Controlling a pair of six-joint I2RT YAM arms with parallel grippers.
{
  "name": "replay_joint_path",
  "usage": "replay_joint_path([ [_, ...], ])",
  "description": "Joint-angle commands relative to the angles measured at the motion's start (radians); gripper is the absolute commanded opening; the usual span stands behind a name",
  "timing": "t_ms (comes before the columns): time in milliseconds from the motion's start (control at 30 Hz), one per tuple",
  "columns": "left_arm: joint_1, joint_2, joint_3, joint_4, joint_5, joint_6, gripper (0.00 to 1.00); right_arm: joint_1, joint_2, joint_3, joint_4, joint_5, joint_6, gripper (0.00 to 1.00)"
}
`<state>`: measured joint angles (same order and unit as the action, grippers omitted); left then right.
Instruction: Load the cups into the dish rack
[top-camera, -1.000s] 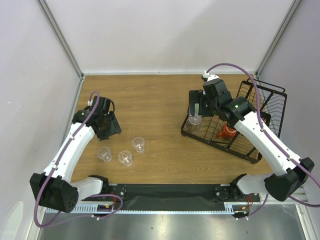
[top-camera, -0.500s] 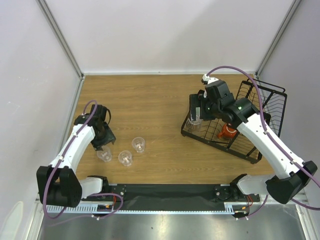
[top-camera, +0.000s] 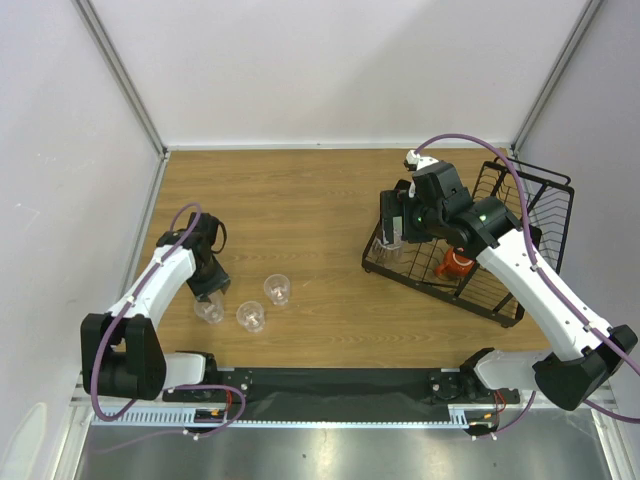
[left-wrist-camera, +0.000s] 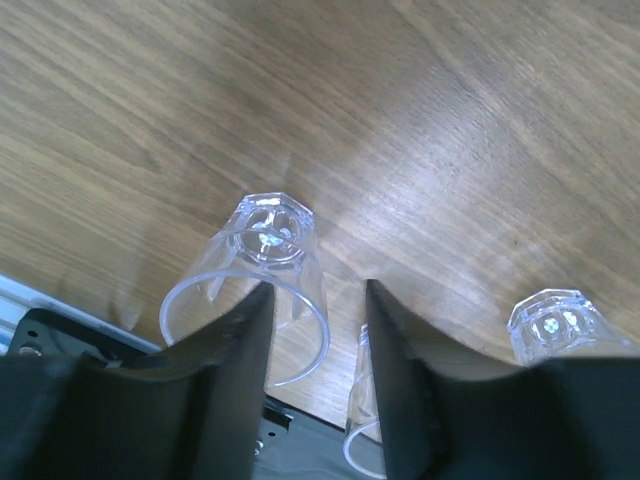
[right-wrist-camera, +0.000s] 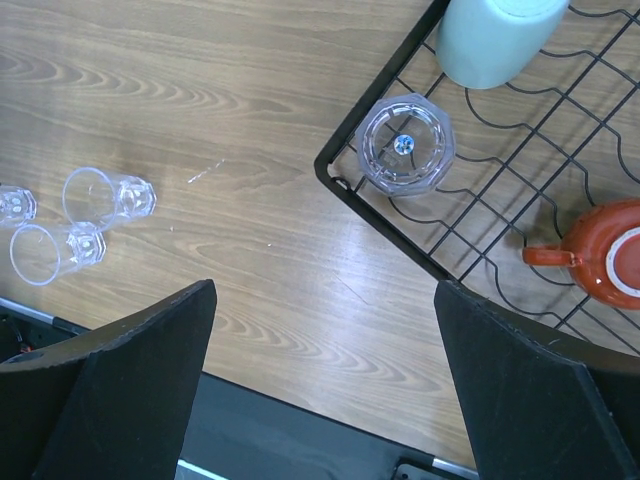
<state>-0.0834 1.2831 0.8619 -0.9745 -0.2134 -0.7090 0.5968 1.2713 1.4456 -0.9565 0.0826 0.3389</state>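
Three clear cups stand on the table: one (top-camera: 209, 309), one (top-camera: 250, 316) and one (top-camera: 277, 289). My left gripper (top-camera: 208, 287) is right at the leftmost clear cup (left-wrist-camera: 255, 290). It is open by a narrow gap, and the cup's near wall and rim lie between the fingers (left-wrist-camera: 235, 370) without being pinched. My right gripper (top-camera: 392, 225) is wide open and empty (right-wrist-camera: 322, 290) over the wood beside the dish rack's (top-camera: 430, 290) near-left corner. The rack (right-wrist-camera: 380, 215) holds a clear cup (right-wrist-camera: 405, 143), the mint cup (right-wrist-camera: 497, 35) and the orange mug (right-wrist-camera: 600, 255).
Two other clear cups show beside my left fingers, one (left-wrist-camera: 565, 325) and one (left-wrist-camera: 360, 420), close to the table's near edge. The black base rail (top-camera: 330, 382) runs along the front. The rack's taller basket (top-camera: 540, 200) stands at the far right by the wall.
My left gripper has swung toward the near edge and down onto the leftmost clear cup. My right gripper has drawn back slightly from the clear cup in the rack.
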Motion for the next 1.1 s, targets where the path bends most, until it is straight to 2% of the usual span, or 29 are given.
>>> replay_joint_path([
  [0, 0.005, 0.001, -0.018, 0.033, -0.02, -0.015, 0.43, 0.006, -0.024, -0.004, 0.015, -0.021, 0.005, 0.98],
  [67, 0.005, -0.001, -0.032, 0.049, -0.014, -0.014, 0.36, 0.006, -0.026, -0.008, 0.016, -0.02, 0.008, 0.98],
  [100, 0.005, -0.011, -0.047, 0.054, -0.008, -0.015, 0.27, 0.006, -0.026, -0.008, 0.019, -0.02, 0.009, 0.97],
  [167, 0.005, -0.028, -0.061, 0.071, 0.002, -0.023, 0.19, 0.006, -0.026, -0.013, 0.022, -0.02, 0.012, 0.97],
  [200, 0.005, -0.045, -0.067, 0.071, 0.009, -0.026, 0.08, 0.006, -0.023, -0.011, 0.024, -0.017, 0.014, 0.97],
  [233, 0.005, -0.053, -0.064, 0.074, 0.025, -0.027, 0.01, 0.006, -0.021, -0.013, 0.024, -0.017, 0.015, 0.97],
  [400, 0.004, -0.077, 0.073, 0.071, 0.132, -0.012, 0.0, 0.006, -0.03, -0.013, 0.028, -0.026, 0.025, 0.98],
  [600, 0.004, -0.168, 0.239, 0.189, 0.363, -0.027, 0.0, -0.009, -0.043, -0.013, 0.028, -0.044, 0.037, 0.98],
  [633, 0.004, -0.182, 0.247, 0.263, 0.399, -0.039, 0.0, -0.014, -0.047, -0.011, 0.027, -0.052, 0.041, 0.98],
  [700, 0.002, -0.225, 0.223, 0.397, 0.561, -0.096, 0.0, -0.026, -0.059, -0.004, 0.035, -0.072, 0.043, 0.98],
  [733, -0.004, -0.237, 0.212, 0.55, 0.619, -0.165, 0.0, -0.037, -0.064, 0.002, 0.038, -0.099, 0.043, 0.98],
  [800, -0.027, -0.254, 0.178, 0.724, 0.734, -0.242, 0.0, -0.042, -0.075, 0.031, 0.03, -0.096, 0.045, 0.98],
  [833, -0.061, -0.255, 0.174, 0.888, 0.755, -0.301, 0.01, -0.048, -0.076, 0.071, 0.025, -0.096, 0.045, 0.98],
  [933, -0.165, -0.206, 0.23, 1.108, 0.822, -0.355, 0.0, -0.055, -0.078, 0.149, 0.012, -0.11, 0.046, 0.98],
  [1000, -0.26, -0.129, 0.313, 1.169, 0.864, -0.371, 0.0, -0.066, -0.085, 0.177, 0.021, -0.153, 0.052, 0.98],
  [1067, -0.321, -0.068, 0.377, 1.318, 0.933, -0.417, 0.0, -0.094, -0.096, 0.199, 0.054, -0.239, 0.072, 0.99],
])
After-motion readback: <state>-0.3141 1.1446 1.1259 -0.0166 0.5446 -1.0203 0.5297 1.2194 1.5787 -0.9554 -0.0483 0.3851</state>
